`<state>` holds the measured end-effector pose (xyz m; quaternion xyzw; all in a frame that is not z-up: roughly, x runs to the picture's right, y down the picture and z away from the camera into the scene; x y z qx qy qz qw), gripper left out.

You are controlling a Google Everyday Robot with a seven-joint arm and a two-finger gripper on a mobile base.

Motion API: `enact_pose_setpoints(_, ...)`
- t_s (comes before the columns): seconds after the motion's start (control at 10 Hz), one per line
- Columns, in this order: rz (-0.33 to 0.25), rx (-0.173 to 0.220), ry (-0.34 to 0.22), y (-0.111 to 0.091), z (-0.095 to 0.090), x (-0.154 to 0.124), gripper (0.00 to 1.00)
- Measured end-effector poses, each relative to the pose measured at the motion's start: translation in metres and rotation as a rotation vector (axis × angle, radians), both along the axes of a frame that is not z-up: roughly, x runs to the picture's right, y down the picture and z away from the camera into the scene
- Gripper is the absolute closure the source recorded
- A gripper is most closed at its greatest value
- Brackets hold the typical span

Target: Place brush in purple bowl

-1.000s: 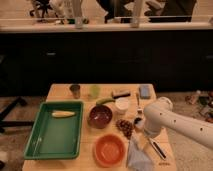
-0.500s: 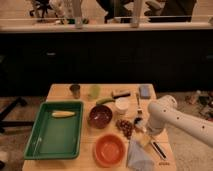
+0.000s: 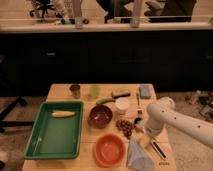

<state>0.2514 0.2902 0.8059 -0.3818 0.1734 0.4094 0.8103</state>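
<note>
The brush (image 3: pixel 159 150) lies flat on the worktop (image 3: pixel 59 93), well to the right of the purple bowl (image 3: pixel 100 116) and nearer the front edge, its dark handle end pointing away from the bowl; its pale head is hard to make out beside the arm. It is not in the bowl, whose glossy inside shows nothing in it, so the task looks barely begun: the pick-up, the carry across to the bowl and the release are all left to do. The gripper (image 3: pixel 142 131) hangs low to the right of the purple bowl, between the bowl and the brush, with its fingers apart and nothing seen in them; whether it touches the brush cannot be told. Just right of the bowl sits a cluster of dark reddish fruit (image 3: pixel 124 127), in front of it an orange bowl (image 3: pixel 109 149), and front-right of it a crumpled pale bag (image 3: pixel 137 157). Behind and to the right of the bowl stand a white cup (image 3: pixel 121 105) and a small fork (image 3: pixel 138 102); to its left is a green tray (image 3: pixel 40 145). No brand, label or writing can be read anywhere.
</note>
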Motion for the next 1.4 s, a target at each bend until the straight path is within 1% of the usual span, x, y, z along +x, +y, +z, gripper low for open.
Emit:
enact_pose_setpoints(0.1,0.002,0.001,0.001,-0.0003,-0.0002,0.0004,0.24)
enact_pose_setpoints(0.2,0.003,0.001,0.001,-0.0003,-0.0004,0.0007,0.32)
enact_pose_setpoints(0.4,0.000,0.002,0.002,0.0003,-0.0001,0.0008,0.53)
enact_pose_setpoints(0.6,0.002,0.003,0.005,-0.0015,-0.0015,0.0015,0.71)
enact_pose_setpoints(0.8,0.006,0.005,0.006,-0.0063,-0.0039,0.0014,0.93)
enact_pose_setpoints(0.9,-0.002,-0.003,0.001,-0.0041,-0.0057,-0.0007,0.99)
enact_pose_setpoints(1.0,-0.005,-0.005,-0.001,-0.0042,-0.0057,-0.0016,1.00)
enact_pose_setpoints(1.4,-0.001,0.014,0.003,-0.0018,-0.0069,-0.0012,1.00)
